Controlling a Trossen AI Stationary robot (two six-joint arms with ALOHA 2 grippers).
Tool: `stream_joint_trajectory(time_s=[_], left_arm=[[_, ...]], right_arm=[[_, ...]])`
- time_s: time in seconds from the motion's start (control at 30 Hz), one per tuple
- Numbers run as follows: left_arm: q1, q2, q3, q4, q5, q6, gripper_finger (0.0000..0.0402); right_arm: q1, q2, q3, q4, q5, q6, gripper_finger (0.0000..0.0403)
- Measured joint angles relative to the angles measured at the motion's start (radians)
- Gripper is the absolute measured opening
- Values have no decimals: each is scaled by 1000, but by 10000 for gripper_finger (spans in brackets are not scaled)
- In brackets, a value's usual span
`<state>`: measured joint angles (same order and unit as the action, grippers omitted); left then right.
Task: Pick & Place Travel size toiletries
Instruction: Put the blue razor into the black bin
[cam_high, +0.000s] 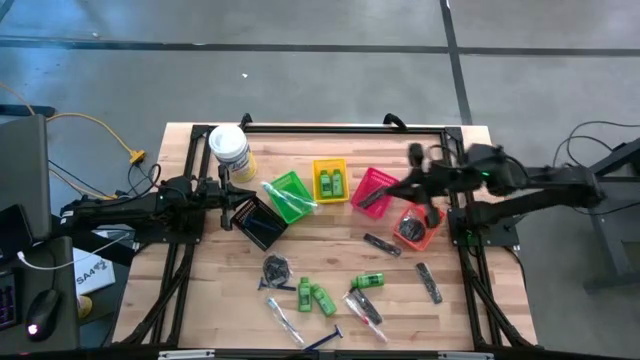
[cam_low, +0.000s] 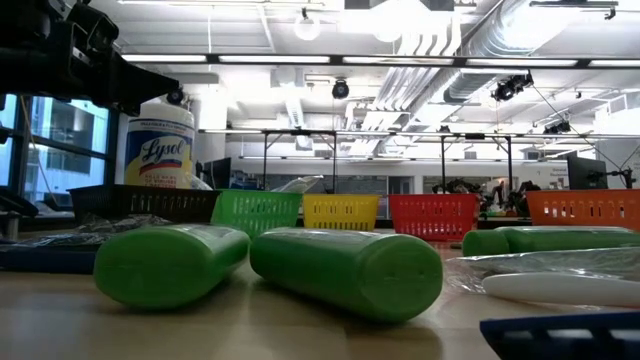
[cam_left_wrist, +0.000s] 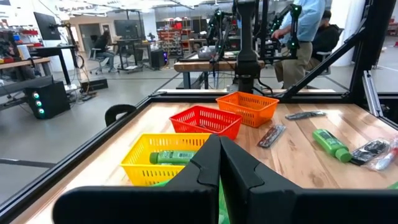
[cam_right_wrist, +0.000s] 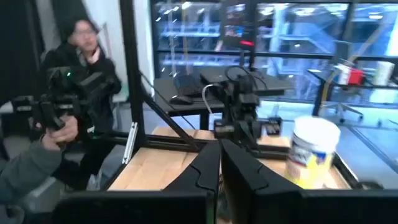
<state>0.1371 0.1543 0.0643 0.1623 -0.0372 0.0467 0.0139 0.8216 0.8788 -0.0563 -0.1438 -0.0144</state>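
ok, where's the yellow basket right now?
High view: the yellow basket sits mid-table toward the far edge, between the green basket and the pink-red basket, with green mini bottles inside.

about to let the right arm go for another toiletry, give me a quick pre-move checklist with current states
1. Right gripper empty: ok, fingers shut together with nothing between them.
2. Left gripper parked clear: ok, shut, by the black basket.
3. Items left on the table: ok, green bottles and a comb lie loose.
4. Right arm clear of the baskets: cannot tell, it hangs over the pink basket and orange basket.
5. Baskets upright: ok.
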Motion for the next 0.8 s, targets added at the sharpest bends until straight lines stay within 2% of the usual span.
stream_joint_trajectory(time_s=[0.2, 0.43, 0.57, 0.73, 0.8], left_arm=[[0, 0, 0, 3, 0, 0, 0], [0, 0, 0, 1, 0, 0, 0], [0, 0, 0, 0, 0, 0, 0], [0, 0, 0, -8, 0, 0, 0], [0, 0, 0, -8, 0, 0, 0]], right_arm=[[29, -313, -273, 11, 39, 78, 8], [48, -590, -465, -29, 14, 98, 8], [48, -707, -534, -55, 93, 98, 8], [48, -815, -611, -73, 84, 96, 8], [48, -815, -629, -69, 83, 95, 8]])
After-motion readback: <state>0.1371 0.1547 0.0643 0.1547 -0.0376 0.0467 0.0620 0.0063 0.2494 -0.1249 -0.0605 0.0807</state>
